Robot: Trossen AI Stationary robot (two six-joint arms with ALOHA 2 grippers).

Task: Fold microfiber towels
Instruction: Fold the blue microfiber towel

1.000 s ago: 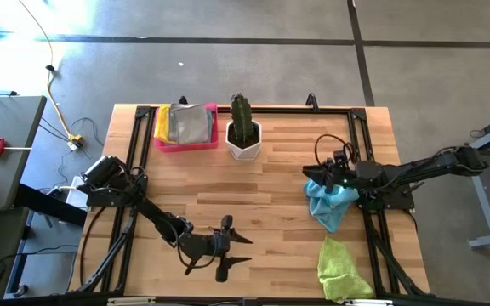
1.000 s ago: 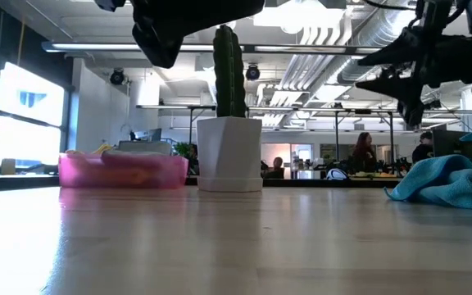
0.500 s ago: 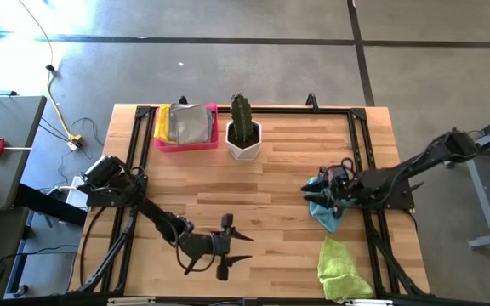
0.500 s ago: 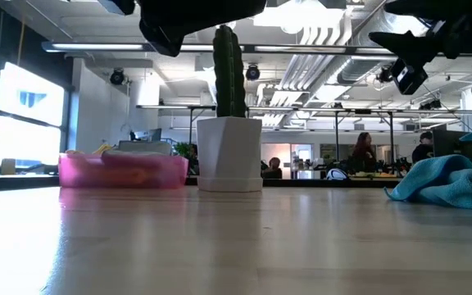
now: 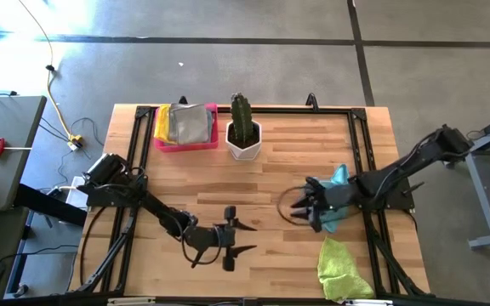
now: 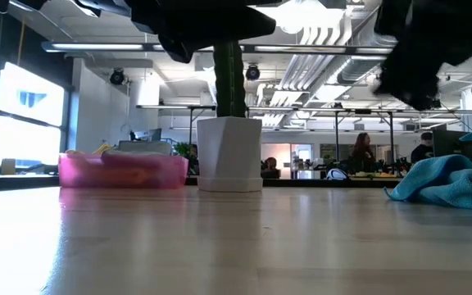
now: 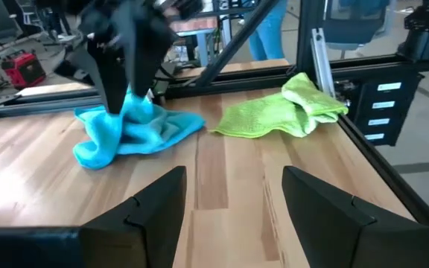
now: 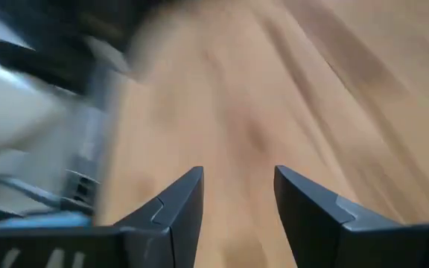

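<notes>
A light blue towel lies crumpled on the table at the right, partly under my right arm; it also shows in the left wrist view and the low view. A lime green towel lies bunched at the near right corner. A yellow and a grey towel lie folded in the pink tray. My right gripper hovers open above bare wood just left of the blue towel. My left gripper hovers open near the table's front middle, pointing right.
A cactus in a white pot stands at the back middle beside the pink tray. A black frame runs along the table's edges. Bare wood spreads between the two grippers and the back.
My right gripper has swung from above the blue towel toward the table's middle and near side, turning as it went, and stays open. The blue towel lies where it was. My left gripper has rolled a little and edged toward the back.
</notes>
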